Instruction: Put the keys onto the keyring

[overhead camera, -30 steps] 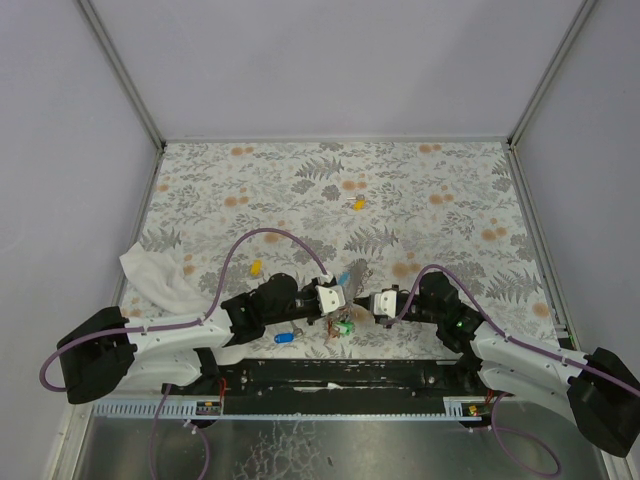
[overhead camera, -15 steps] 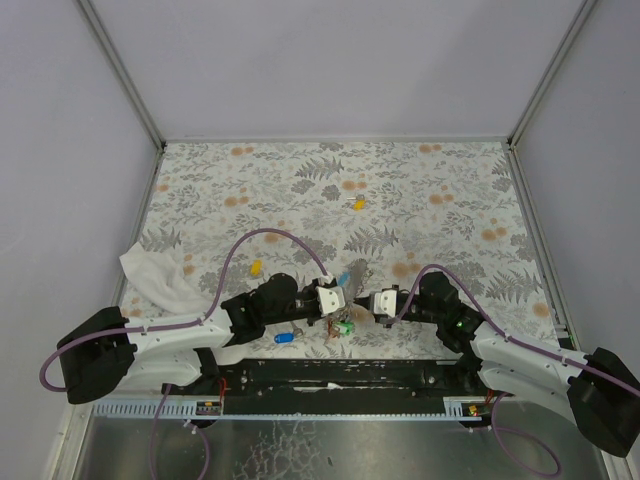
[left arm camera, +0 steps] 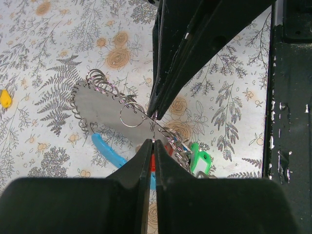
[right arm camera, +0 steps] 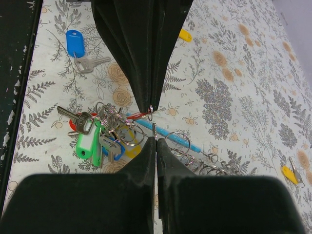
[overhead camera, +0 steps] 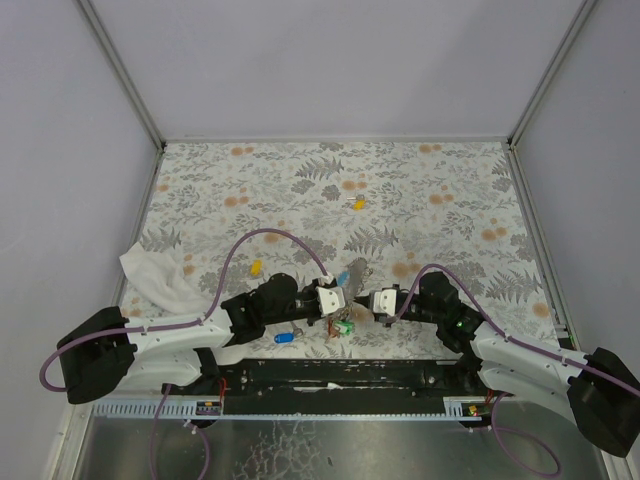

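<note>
The keyring (overhead camera: 343,322) hangs near the front edge between both grippers, with its ring cluster of green, blue, yellow and red keys (right arm camera: 95,139), grey coiled cord (left arm camera: 95,85) and light-blue end piece (left arm camera: 109,152). My left gripper (overhead camera: 340,299) is shut on a thin metal ring of it (left arm camera: 153,140). My right gripper (overhead camera: 370,303) faces it tip to tip, shut on an adjoining ring (right arm camera: 154,130). Loose keys lie apart: a blue one (overhead camera: 285,337), a yellow one (overhead camera: 256,268) and another yellow one (overhead camera: 358,204).
A crumpled white cloth (overhead camera: 160,280) lies at the left edge of the flowered mat. The black rail of the arm bases (overhead camera: 340,375) runs just in front of the keyring. Grey walls enclose the table.
My right gripper has not moved. The keyring and loose keys stay where they were.
</note>
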Robot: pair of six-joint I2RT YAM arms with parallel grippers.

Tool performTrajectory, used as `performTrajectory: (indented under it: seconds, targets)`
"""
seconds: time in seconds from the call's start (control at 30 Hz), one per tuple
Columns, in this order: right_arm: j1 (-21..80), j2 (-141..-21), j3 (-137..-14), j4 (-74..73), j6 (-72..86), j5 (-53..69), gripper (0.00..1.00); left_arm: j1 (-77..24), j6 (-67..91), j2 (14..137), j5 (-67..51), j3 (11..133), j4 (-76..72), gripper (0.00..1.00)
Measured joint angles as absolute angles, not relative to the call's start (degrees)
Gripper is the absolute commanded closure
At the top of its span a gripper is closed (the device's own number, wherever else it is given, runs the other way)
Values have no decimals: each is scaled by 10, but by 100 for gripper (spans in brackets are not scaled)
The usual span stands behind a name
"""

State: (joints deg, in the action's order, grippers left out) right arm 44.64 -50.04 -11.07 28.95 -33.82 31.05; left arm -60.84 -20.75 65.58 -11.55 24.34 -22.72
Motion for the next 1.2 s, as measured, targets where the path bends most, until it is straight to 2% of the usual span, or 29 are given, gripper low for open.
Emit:
performTrajectory:
  seconds: [1.2]
  targets:
    - [446,-503,-111,290,-338,322,100,-608,-214,663,-115,243,-227,100]
